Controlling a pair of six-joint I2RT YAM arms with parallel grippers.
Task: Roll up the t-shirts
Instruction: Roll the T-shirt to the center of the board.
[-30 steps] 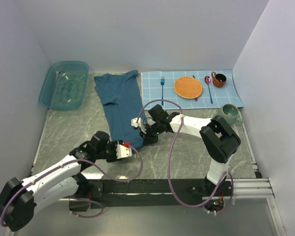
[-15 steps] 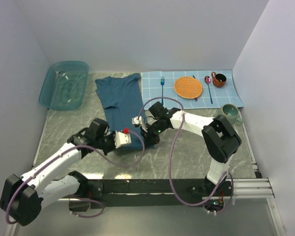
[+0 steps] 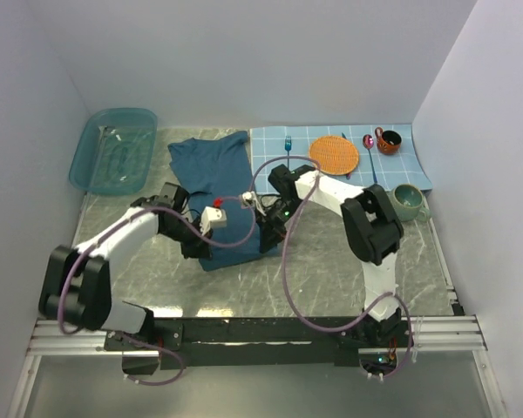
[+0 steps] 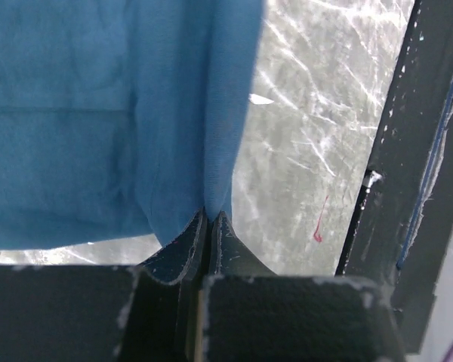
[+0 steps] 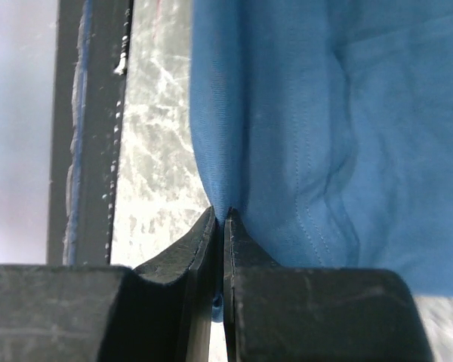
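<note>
The dark teal-blue t-shirt (image 3: 211, 167) lies on the marble table left of centre, collar end far, and is spread nearly flat in its far part. My left gripper (image 3: 195, 246) is shut on the shirt's near left edge; the left wrist view shows cloth (image 4: 98, 113) pinched between the fingertips (image 4: 210, 217). My right gripper (image 3: 269, 237) is shut on the near right edge; the right wrist view shows cloth (image 5: 325, 128) hanging from the closed fingertips (image 5: 224, 216). The near hem is lifted between the two grippers.
A see-through teal tub (image 3: 113, 150) stands at the far left. A light blue gridded placemat (image 3: 410, 165) at the far right carries an orange plate (image 3: 334, 154), fork (image 3: 288, 144), spoon (image 3: 369, 142) and brown mug (image 3: 388, 140). A green cup (image 3: 410, 200) stands beside it.
Both grippers have moved away from the arm bases with the shirt's near hem in them. The shirt now looks about as long as before and is still spread out at the far end.
</note>
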